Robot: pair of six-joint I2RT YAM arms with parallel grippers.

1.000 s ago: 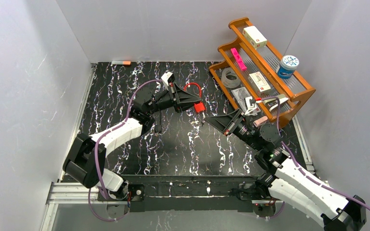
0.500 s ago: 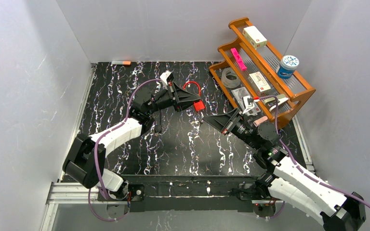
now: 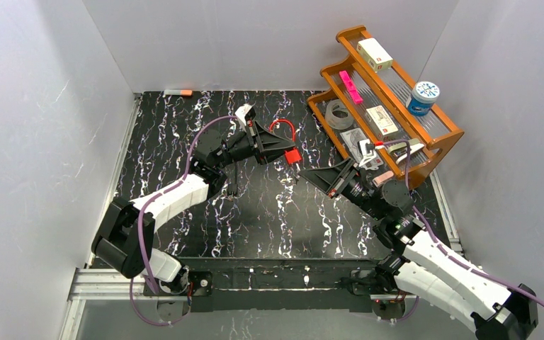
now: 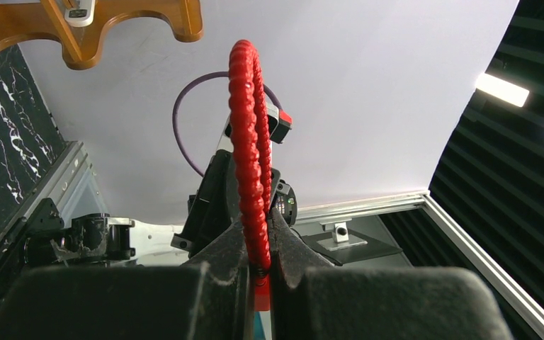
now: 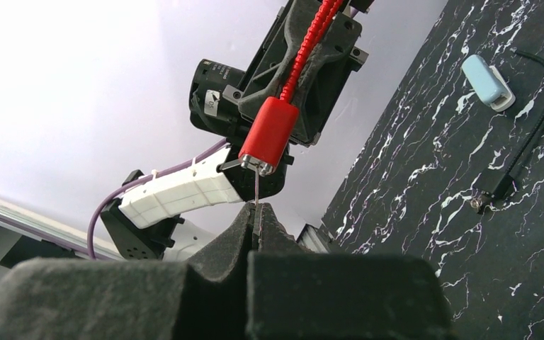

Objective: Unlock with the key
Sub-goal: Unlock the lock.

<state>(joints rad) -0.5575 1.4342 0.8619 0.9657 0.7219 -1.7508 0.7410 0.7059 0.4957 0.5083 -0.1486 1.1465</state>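
A red cable lock hangs in the air over the middle of the mat. My left gripper (image 3: 282,147) is shut on its ribbed red cable (image 4: 249,127), just above the red lock body (image 5: 269,134). The cable loop (image 3: 283,128) rises behind the fingers. My right gripper (image 5: 256,211) is shut on a thin metal key (image 5: 256,190), seen edge-on. The key points up at the lock body's lower end face and its tip meets that face. How deep it sits cannot be told. In the top view the right gripper (image 3: 306,172) is just below and right of the lock body (image 3: 293,157).
A wooden rack (image 3: 435,145) with small boxes, tape and a blue tub (image 3: 423,97) stands at the back right, close to the right arm. A pale blue clip (image 5: 488,81) and a thin black cable (image 5: 531,138) lie on the black marbled mat (image 3: 269,212).
The right gripper has stayed almost still at the lock with the key. The left gripper has turned a little and still holds the cable.
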